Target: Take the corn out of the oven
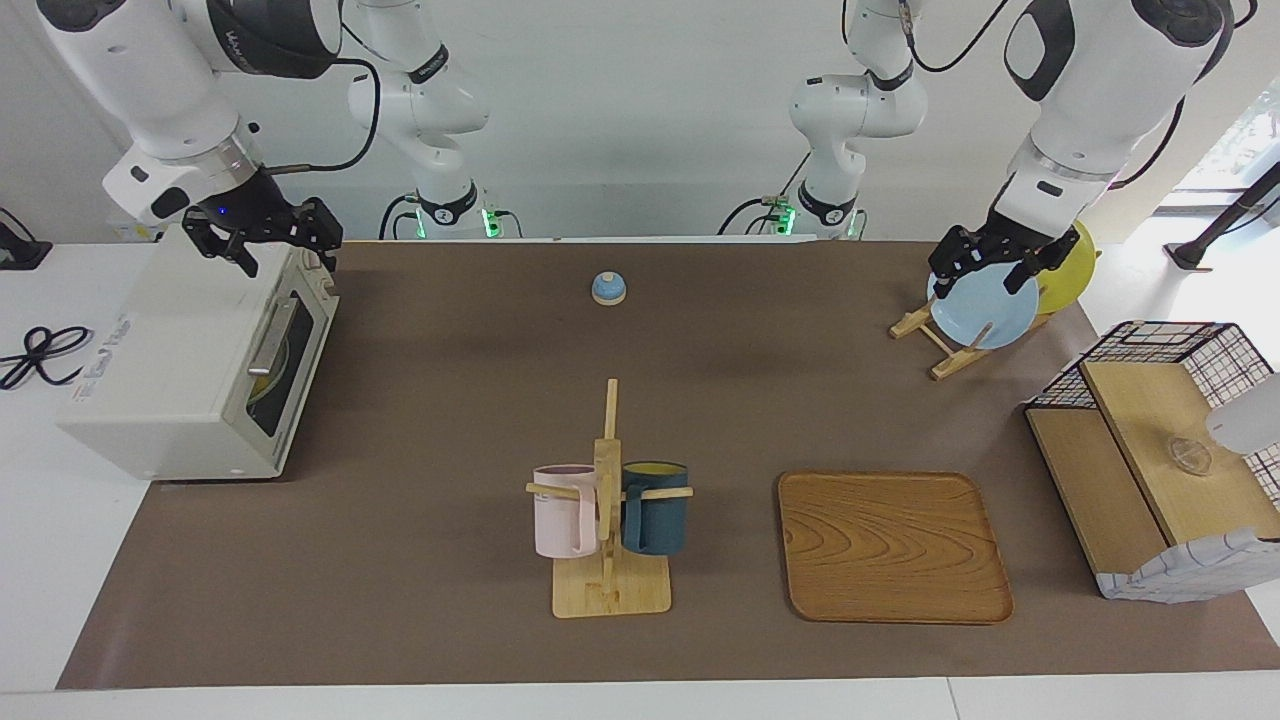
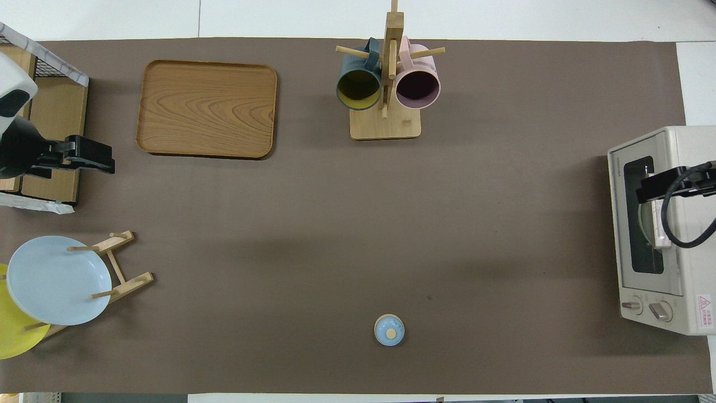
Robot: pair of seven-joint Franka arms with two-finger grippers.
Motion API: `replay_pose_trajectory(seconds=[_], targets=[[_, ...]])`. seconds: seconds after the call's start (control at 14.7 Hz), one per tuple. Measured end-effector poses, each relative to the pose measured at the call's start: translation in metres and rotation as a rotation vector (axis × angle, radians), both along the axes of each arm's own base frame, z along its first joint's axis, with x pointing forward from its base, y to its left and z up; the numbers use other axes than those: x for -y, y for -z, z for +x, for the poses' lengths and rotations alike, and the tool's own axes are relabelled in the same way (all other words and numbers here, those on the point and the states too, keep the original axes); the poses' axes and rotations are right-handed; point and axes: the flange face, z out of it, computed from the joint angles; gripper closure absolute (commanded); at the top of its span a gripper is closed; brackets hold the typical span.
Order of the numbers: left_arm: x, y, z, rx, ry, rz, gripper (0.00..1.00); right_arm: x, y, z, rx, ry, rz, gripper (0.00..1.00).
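The oven (image 1: 190, 365) — cream-white, boxy, dark glass door shut — sits at the right arm's end of the bench (image 1: 450, 400). Something yellowish shows dimly through its glass. Right claw (image 1: 268, 240) hangs open above it; left claw (image 1: 985, 262) open beside the plates (image 1: 985, 310).

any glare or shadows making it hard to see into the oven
Facing view: the oven door glass is dark, with only a yellowish patch showing through; soft shadow beside the oven on the mat. Overhead view: the right gripper covers part of the glass; no strong glare.
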Motion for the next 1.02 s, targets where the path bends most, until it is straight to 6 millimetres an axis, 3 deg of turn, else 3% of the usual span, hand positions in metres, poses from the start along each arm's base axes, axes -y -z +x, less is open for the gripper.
replay_pose_trajectory(seconds=[0.54, 0.61, 0.75, 0.82, 1.02], targets=[[0.000, 0.000, 0.000, 0.000, 0.000, 0.000, 0.00, 0.003, 0.001, 0.000, -0.002, 0.005, 0.000, 0.00], [0.000, 0.000, 0.000, 0.000, 0.000, 0.000, 0.00, 0.004, 0.002, 0.000, -0.003, 0.008, 0.000, 0.07], [0.000, 0.000, 0.000, 0.000, 0.000, 0.000, 0.00, 0.007, 0.003, 0.001, 0.003, 0.004, 0.001, 0.87], [0.000, 0.000, 0.000, 0.000, 0.000, 0.000, 0.00, 0.007, 0.006, 0.002, 0.011, -0.015, 0.002, 1.00], [0.000, 0.000, 0.000, 0.000, 0.000, 0.000, 0.00, 0.015, 0.021, 0.001, 0.000, -0.111, 0.015, 1.00]])
